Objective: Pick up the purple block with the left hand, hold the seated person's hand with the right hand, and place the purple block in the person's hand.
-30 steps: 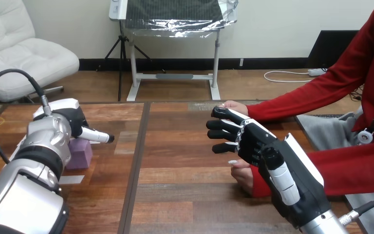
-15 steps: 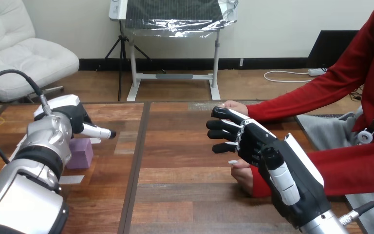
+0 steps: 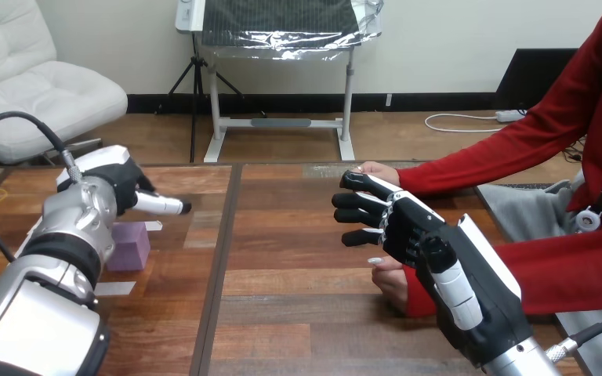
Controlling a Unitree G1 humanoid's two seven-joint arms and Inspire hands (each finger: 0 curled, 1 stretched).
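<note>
hovering near purple block [image 3: 129, 244] on wooden table [image 3: 298, 313], left hand [image 3: 117, 182] fingers partly curled, right hand [image 3: 407, 231] relaxed open beside person's nearer hand [image 3: 390, 283]

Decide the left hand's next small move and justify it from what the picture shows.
Probably lift the left hand further up and away from the purple block: the block rests on the table, ungrasped, close to the open hand.

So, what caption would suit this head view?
Left hand near the purple block on the table; right hand upright by the person's hands.
</note>
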